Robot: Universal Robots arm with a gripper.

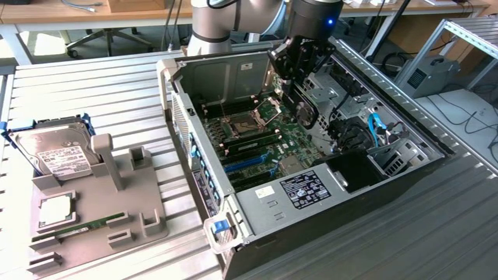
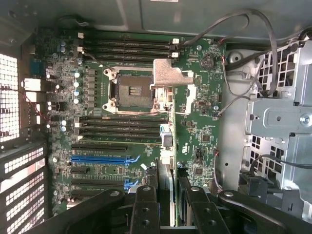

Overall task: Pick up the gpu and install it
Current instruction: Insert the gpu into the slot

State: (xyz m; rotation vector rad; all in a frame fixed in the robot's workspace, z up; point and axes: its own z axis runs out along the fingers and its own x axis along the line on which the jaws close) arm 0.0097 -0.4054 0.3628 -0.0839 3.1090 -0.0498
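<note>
Closest to the wrist lens are my own black fingers [image 2: 145, 204]. My claw [image 2: 168, 195] is pinching the gpu [image 2: 165, 178] between them, the card seen edge-on with one finger on each face. Beyond it lies the green motherboard [image 2: 197, 122], with the open CPU socket [image 2: 134, 90] and its raised metal latch plate [image 2: 170, 73]. Rows of black memory slots [image 2: 126, 46] run across the board, and a blue expansion slot [image 2: 100, 159] lies near one of my fingers. A perforated metal drive cage [image 2: 278, 117] trailing gray cables stands next to the board.

From the exterior view, my claw sits in the upper middle of the frame and reaches down into the open computer case [image 1: 257, 201], which lies on its side on the slatted metal table [image 1: 404, 233]. The gpu hangs upright below my fingers, over the far part of the board. Whether its lower edge touches the board I cannot tell.

Toward the exterior view's left, well apart from the case, is a gray fixture [image 1: 116, 201]. A hard drive [image 1: 55, 153] with a white label leans at its far corner, and a narrow green memory stick [image 1: 97, 223] lies flat in a groove.
</note>
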